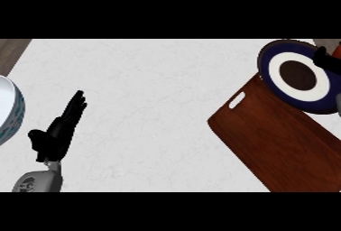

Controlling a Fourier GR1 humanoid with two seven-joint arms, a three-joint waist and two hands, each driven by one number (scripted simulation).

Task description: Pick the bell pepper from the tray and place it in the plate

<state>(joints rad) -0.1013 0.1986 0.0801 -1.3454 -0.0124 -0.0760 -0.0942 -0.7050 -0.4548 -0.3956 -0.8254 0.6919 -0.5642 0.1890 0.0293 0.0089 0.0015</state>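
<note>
You will find no legible text, label, brand, number or sign on the tray point(279, 149), the plate point(297, 74) or the worktop point(153, 99).

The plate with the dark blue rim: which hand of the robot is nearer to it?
Right. The right hand shows at the plate's right edge, over its rim. The left hand rests open far across the counter, at the view's left.

My left hand point(61, 128) rests open, fingers straight, over the white worktop point(146, 103). Well off to its right lies the brown tray point(273, 140), whose far corner meets the dark blue plate point(297, 74), where my right hand point(328, 58) shows.
</note>
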